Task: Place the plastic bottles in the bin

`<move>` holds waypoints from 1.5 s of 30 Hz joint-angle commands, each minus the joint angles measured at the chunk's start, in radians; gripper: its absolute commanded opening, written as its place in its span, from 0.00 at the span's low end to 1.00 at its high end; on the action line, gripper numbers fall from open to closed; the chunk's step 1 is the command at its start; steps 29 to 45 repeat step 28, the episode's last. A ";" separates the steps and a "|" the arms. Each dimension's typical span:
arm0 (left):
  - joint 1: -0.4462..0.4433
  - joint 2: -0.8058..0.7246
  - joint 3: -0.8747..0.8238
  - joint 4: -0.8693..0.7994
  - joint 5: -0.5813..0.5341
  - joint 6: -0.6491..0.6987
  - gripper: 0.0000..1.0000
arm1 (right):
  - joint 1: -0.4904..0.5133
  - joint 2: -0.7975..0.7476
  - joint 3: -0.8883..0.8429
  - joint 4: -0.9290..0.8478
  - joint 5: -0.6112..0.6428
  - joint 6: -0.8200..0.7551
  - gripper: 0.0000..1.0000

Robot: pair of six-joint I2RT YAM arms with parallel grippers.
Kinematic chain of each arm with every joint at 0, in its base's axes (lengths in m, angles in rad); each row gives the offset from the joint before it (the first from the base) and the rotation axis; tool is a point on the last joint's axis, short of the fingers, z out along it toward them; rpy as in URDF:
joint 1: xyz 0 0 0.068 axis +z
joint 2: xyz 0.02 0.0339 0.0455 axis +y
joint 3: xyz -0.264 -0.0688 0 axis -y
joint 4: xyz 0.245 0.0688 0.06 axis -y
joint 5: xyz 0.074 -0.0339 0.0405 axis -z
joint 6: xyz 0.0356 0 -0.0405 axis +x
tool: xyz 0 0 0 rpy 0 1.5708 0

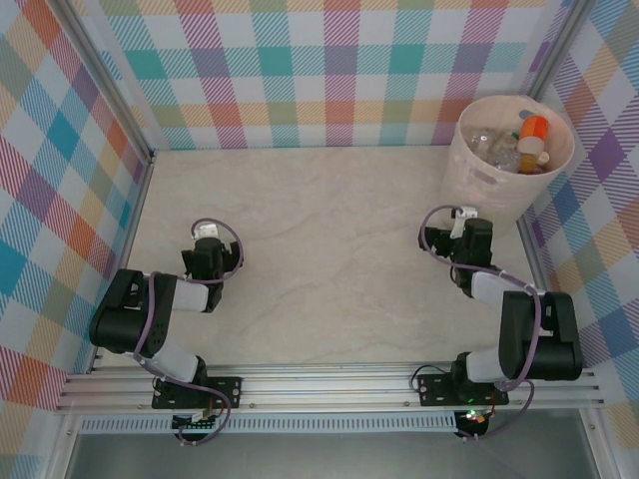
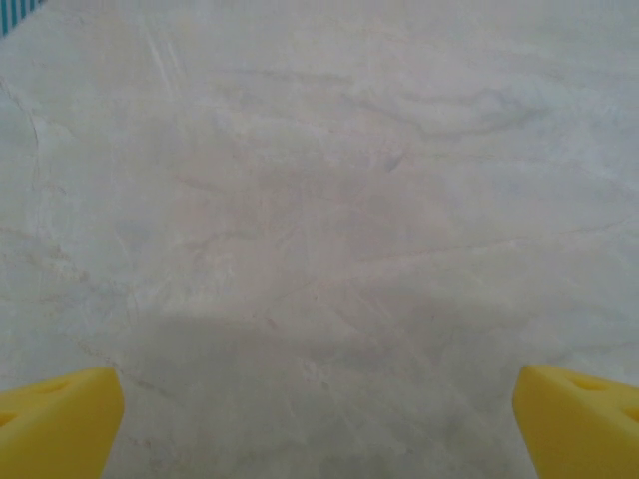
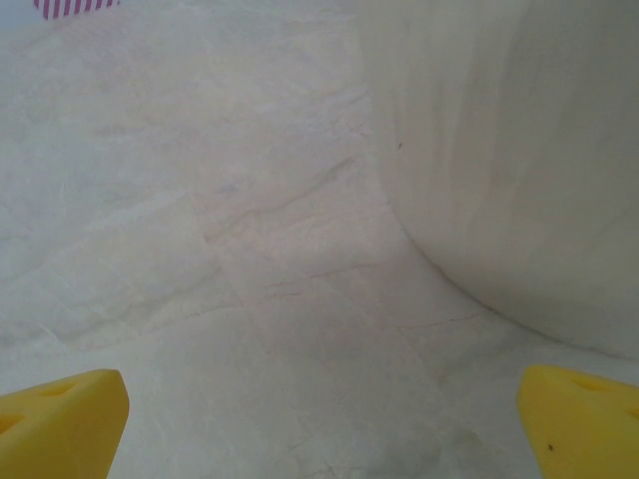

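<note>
The small, mostly clear plastic bottles (image 1: 519, 145) are lying inside the tall round cream-white plastic bin (image 1: 479, 185), just beyond the nearer right gripper (image 1: 465, 218). Both it and the left gripper (image 1: 207, 235) are gaping wide and empty. The overhead view is showing the bin's contents; the right wrist view, its outer wall.

top external: looking down from high over whole table (image 1: 329, 230) | left wrist: facing table surface, close | right wrist: facing table and bin (image 3: 519, 150) wall, close, sharing overhead's upper right
</note>
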 commanded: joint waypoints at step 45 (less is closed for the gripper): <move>0.016 -0.008 0.009 0.104 0.020 0.016 1.00 | 0.025 0.127 -0.064 0.352 -0.018 -0.071 1.00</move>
